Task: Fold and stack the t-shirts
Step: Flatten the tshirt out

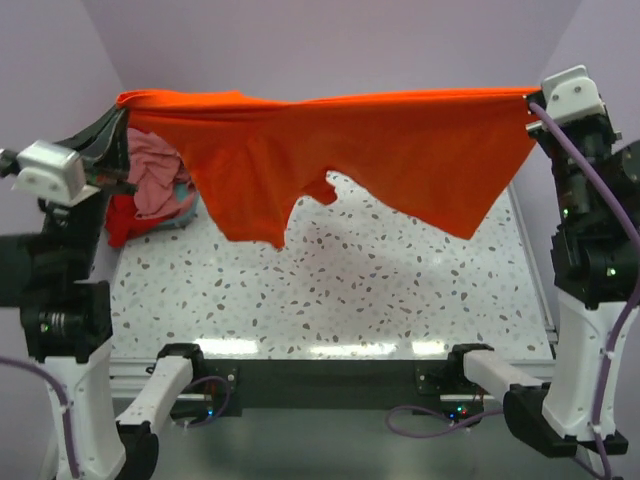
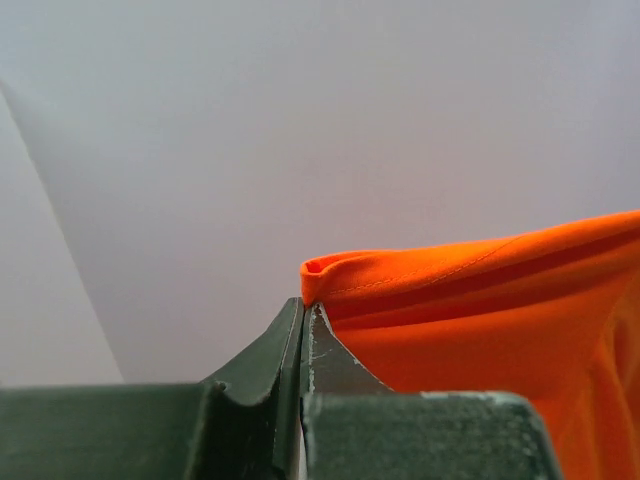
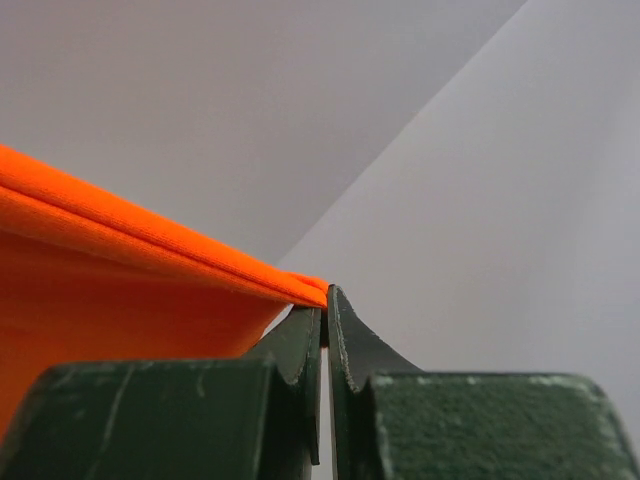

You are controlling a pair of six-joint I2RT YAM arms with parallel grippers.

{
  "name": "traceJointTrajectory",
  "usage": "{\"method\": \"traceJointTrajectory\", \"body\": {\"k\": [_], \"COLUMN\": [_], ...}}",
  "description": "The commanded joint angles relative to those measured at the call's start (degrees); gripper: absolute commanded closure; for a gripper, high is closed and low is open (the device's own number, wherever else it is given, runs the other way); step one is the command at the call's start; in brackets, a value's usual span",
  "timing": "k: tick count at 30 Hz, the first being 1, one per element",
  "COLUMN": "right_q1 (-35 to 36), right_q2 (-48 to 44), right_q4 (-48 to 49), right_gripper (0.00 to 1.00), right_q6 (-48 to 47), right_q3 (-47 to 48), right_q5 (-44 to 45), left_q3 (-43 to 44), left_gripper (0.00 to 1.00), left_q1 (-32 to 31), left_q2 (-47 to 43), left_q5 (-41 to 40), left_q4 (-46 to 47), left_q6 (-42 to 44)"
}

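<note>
The bright orange t-shirt (image 1: 380, 150) hangs stretched between both arms, high above the speckled table (image 1: 400, 300). My left gripper (image 1: 122, 103) is shut on its left corner, seen in the left wrist view (image 2: 302, 302) with orange cloth (image 2: 480, 320) at the fingertips. My right gripper (image 1: 533, 102) is shut on its right corner, seen in the right wrist view (image 3: 325, 292) with the cloth (image 3: 120, 280) running off left. The dusty pink t-shirt (image 1: 155, 170) and the red t-shirt (image 1: 125, 220) lie crumpled at the table's far left, partly hidden behind the orange one.
Plain lilac walls (image 1: 330, 45) enclose the back and sides. A bit of light blue cloth (image 1: 186, 212) lies by the crumpled pile. The arm bases (image 1: 170, 385) stand at the near edge.
</note>
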Motion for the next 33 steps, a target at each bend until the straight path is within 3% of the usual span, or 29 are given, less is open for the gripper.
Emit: {"method": "traceJointTrajectory", "body": {"k": [1,6,8,11,15,19,23,25,28,31,33], "right_q1": [-0.9,-0.9,-0.9,-0.9,-0.9,-0.9,-0.8,-0.6,0.2,1.0,1.2], "right_q2": [-3.0,-2.3,-1.4,-1.3,-2.8,-1.4,5.4,12.5,25.0,36.5,41.7], "right_q4": [6.1,5.9,4.5,1.7,-0.9,0.7,4.5,7.8,11.1,12.5,13.1], "right_gripper": [1.0,1.0,1.0,1.0,1.0,1.0,1.0,1.0,1.0,1.0,1.0], "right_q6": [-5.5,-8.2,-8.4,-8.8,-12.5,-15.6,-15.9,-14.5,-13.8,-13.1,-12.8], "right_q3": [0.6,4.1,2.8,-3.1,-15.1,-27.1,-35.5,-36.2,-34.5,-28.5,-23.4], "right_q5": [5.2,3.8,2.1,-1.1,-7.0,-8.6,-9.0,-8.6,-6.8,-5.1,-3.1], "left_q3": [5.8,15.2,14.6,8.2,-8.2,-21.8,-33.1,-33.6,-28.8,-18.0,-9.1], "left_gripper": [1.0,1.0,1.0,1.0,1.0,1.0,1.0,1.0,1.0,1.0,1.0], "left_q1": [1.2,1.2,1.1,1.2,1.2,1.1,1.0,0.9,0.2,0.1,0.1], "left_q2": [-1.4,0.3,1.1,0.0,-1.9,-0.1,11.4,20.6,31.5,49.5,55.8], "left_q5": [-4.3,-4.9,-5.4,-4.4,3.4,8.3,7.0,6.2,5.1,2.9,1.9], "left_q4": [-3.7,-11.4,-12.7,-12.6,-10.4,-7.1,2.0,5.9,10.7,9.2,7.8], "left_q6": [3.9,8.6,11.7,15.1,16.3,13.4,10.9,9.3,7.5,5.9,5.9]}}
